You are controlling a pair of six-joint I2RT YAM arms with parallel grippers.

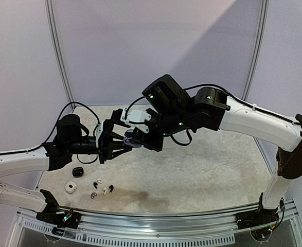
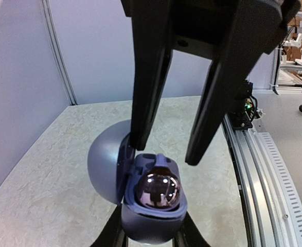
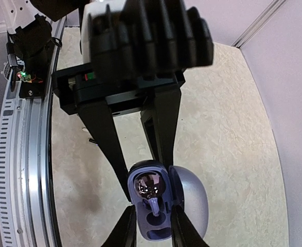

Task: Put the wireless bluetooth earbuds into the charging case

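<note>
the marbled table (image 1: 202, 170) spreads wide below, walls well back, so there's room on every side. mid-frame in the top view the two arms meet nose to nose in the air. the left gripper (image 1: 124, 145) is clamped tight on the base of the lavender charging case (image 2: 153, 221), its lid (image 2: 103, 167) standing open to the left. the right gripper (image 2: 165, 153) hangs in from the top of the left wrist view, fingers apart astride the case mouth. gripping or only flanking, cannot tell. a glossy earbud (image 2: 158, 189) sits in its well right under those tips, so any push looks straight down along the fingers. black case (image 1: 77, 171), white case (image 1: 70, 188) and loose earbuds (image 1: 109, 189) lie lower left.
</note>
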